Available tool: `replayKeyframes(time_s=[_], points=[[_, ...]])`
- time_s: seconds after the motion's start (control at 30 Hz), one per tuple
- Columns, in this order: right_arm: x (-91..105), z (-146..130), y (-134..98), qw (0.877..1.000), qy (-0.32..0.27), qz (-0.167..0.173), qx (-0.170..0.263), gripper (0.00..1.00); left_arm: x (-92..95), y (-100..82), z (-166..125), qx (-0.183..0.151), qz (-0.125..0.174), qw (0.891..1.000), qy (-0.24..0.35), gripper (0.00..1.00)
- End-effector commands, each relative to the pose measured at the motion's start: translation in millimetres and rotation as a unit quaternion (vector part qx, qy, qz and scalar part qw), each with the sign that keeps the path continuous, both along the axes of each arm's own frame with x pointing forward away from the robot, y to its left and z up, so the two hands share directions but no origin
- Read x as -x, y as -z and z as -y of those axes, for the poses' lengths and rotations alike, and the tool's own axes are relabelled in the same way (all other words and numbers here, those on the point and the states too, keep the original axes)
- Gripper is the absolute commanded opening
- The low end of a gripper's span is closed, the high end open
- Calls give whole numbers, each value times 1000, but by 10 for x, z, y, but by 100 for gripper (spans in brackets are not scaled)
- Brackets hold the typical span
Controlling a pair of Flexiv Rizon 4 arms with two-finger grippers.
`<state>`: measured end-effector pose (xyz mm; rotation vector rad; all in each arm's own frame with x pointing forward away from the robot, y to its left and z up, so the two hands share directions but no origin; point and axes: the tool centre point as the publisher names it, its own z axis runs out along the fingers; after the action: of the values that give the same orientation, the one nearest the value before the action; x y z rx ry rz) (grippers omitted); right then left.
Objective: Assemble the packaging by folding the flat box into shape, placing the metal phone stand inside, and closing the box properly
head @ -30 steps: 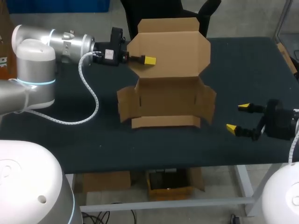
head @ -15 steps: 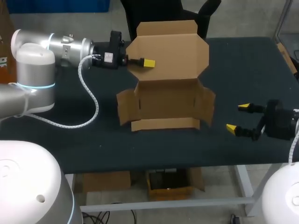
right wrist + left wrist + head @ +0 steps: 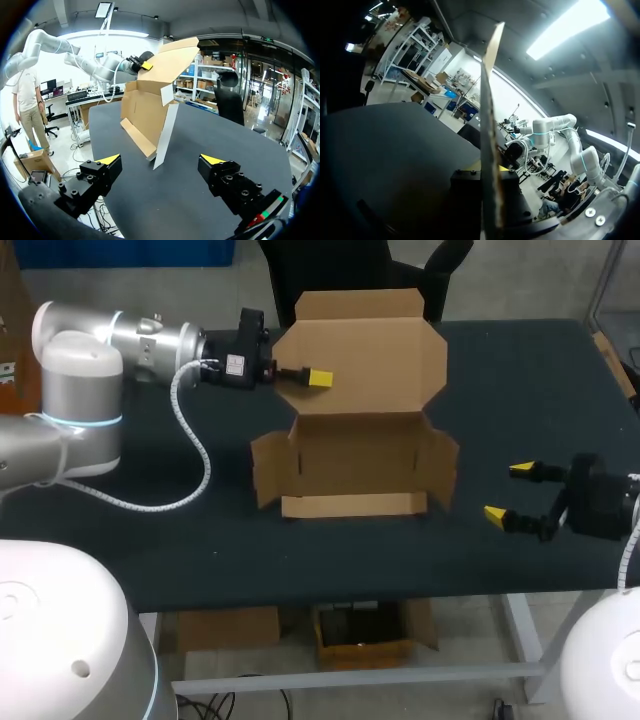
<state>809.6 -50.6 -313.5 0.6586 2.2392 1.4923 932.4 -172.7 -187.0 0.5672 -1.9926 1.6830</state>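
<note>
Left of the half-folded cardboard box (image 3: 350, 470), the left hand (image 3: 318, 378) pinches the edge of its upright lid flap (image 3: 370, 350). The box stands open near the middle of the dark table (image 3: 520, 390). Well to the box's right, the right hand (image 3: 510, 492) hangs released, fingers spread, holding nothing.

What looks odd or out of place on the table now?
Nothing is damaged or spilled. The cardboard box is only half folded: side flaps splay outward, and the left hand holds its lid up. No phone stand is in view.
</note>
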Motion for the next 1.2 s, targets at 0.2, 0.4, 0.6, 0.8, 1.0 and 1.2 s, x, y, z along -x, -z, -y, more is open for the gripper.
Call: replayKeyframes(time_s=[0.2,0.4,0.6,0.8,1.0,1.2], points=[[8,18,0,1000,-2,1,-3,100,14,20,-21,-3,19,1000,2,0],[8,18,0,1000,-2,1,-3,100,32,31,-22,-6,29,1000,-8,0],[8,18,0,1000,-2,1,-3,100,59,38,-13,-10,39,999,-11,0],[8,18,0,1000,-2,1,-3,100,65,54,-31,-10,42,999,-16,0],[8,18,0,1000,-2,1,-3,100,71,79,-54,-9,43,999,-18,0],[8,18,0,1000,-2,1,-3,100,71,85,-59,-9,43,999,-18,0]])
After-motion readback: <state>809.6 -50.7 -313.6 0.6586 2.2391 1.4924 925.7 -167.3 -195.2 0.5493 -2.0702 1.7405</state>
